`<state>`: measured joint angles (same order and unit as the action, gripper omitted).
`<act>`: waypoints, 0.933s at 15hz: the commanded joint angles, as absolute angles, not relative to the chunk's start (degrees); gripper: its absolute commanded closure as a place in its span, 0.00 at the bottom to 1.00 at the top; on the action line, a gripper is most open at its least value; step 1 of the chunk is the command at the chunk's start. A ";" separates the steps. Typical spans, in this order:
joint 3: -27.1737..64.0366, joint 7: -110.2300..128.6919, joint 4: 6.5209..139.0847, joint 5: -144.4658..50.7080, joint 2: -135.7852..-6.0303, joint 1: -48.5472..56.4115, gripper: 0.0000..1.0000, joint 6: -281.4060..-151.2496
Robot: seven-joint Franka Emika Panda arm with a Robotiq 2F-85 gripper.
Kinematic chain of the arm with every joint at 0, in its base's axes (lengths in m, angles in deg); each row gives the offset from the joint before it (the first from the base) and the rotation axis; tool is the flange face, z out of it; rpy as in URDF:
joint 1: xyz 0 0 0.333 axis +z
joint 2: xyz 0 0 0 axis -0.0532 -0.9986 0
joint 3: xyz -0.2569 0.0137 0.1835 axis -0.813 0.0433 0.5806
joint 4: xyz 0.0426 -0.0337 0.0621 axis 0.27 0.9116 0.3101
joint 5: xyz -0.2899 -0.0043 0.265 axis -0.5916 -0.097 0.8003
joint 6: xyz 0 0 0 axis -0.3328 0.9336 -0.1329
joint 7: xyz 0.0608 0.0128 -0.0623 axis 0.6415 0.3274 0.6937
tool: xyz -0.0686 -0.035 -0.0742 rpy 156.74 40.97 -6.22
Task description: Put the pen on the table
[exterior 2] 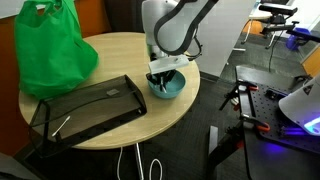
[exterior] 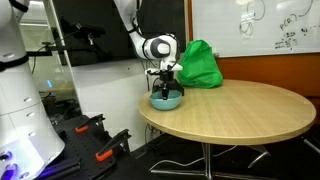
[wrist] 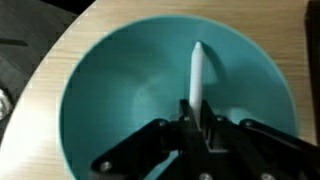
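Low in the teal bowl at the round table edge. Gripper jaws narrow, clamped on the pen — whitish tip toward twelve o'clock.

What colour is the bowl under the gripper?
Teal; the bowl shows best in the wrist view, with the gripper shut on the pen.

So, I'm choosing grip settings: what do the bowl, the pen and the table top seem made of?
The bowl looks like plastic: teal, smooth, soft sheen. The pen is whitish and smooth, probably plastic, though blurred. The table top is light wood-grain, matt; wood or laminate, cannot tell.
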<state>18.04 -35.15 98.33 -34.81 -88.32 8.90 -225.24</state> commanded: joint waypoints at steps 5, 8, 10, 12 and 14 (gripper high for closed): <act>17.53 -33.89 101.77 -30.62 -79.89 8.25 0.97 -219.70; 14.92 -37.24 103.34 -31.09 -76.39 7.59 0.97 -220.35; 12.66 -40.05 103.94 -31.25 -75.05 6.42 0.97 -220.87; 10.59 -43.33 104.24 -31.07 -74.39 4.96 0.97 -221.70; 9.25 -46.13 103.65 -30.24 -75.00 3.32 0.97 -221.98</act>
